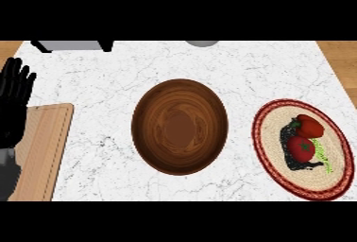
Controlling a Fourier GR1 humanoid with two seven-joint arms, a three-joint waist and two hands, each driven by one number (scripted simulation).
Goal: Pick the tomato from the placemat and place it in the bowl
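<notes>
Tomato (302, 147) is sitting on the placemat (268, 124), toward the lower middle of it, with a little green stem star on top. Right next to it at about 1 o'clock is a second red thing – looks like a pepper (310, 125) – touching or nearly touching the tomato. Both rest on a dark printed patch in the middle of the mat, and there's a thin green squiggle just at 3 to 5 o'clock of the tomato.

Placemat itself is a woven, tan round one with a red patterned border, over at the 3 o'clock side of the counter (105, 66), which is white marble.

Bowl (180, 126) – brown wood, with nothing in it – is at 9 o'clock from the mat, close but not touching, pretty much dead centre of the view.

Way over at the 9 o'clock edge there's a light wooden board (46, 151), and the left hand (15, 101) rests there with fingers straight and up, holding nothing. Its grey forearm runs down beside the board.

No right hand anywhere in view.

At 12 o'clock, along the far edge, a grey object with black ends and a grey round thing poke in, can't tell what they are.
</notes>
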